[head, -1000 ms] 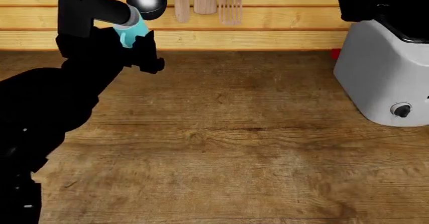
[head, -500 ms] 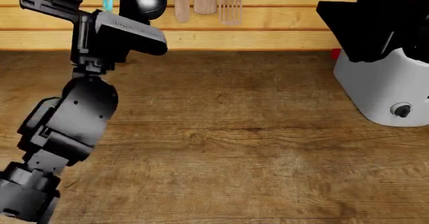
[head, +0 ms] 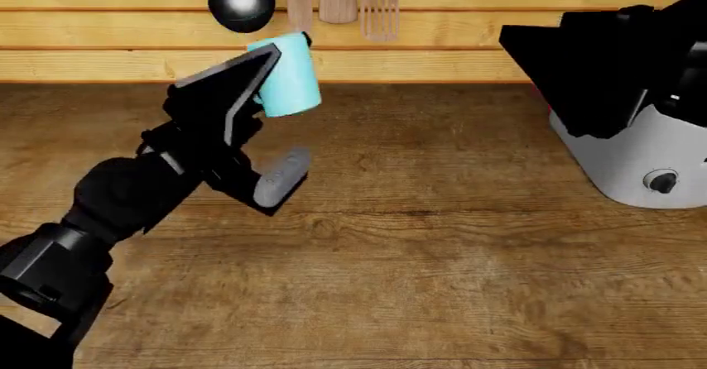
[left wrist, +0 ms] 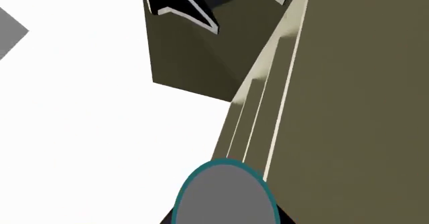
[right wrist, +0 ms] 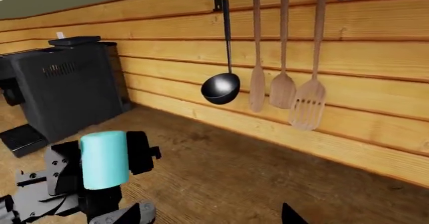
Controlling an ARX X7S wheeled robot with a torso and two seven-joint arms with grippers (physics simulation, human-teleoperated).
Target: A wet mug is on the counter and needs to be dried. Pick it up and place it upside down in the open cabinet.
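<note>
Cyan mug (head: 287, 78) sits clamped in my left gripper (head: 257, 79), lifted above the counter (head: 442, 245). My right gripper's jaws I cannot tell.

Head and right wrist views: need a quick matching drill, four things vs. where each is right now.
Things:
1. mug
2. ladle
3. toaster
4. black machine

Places:
A. hangs on the wall rail beside the wooden spatulas
B. stands on the counter under the right arm
C. held in the left gripper, off the counter
D. stands against the plank wall, seen only in the right wrist view

Pairs: 1-C, 2-A, 3-B, 4-D
</note>
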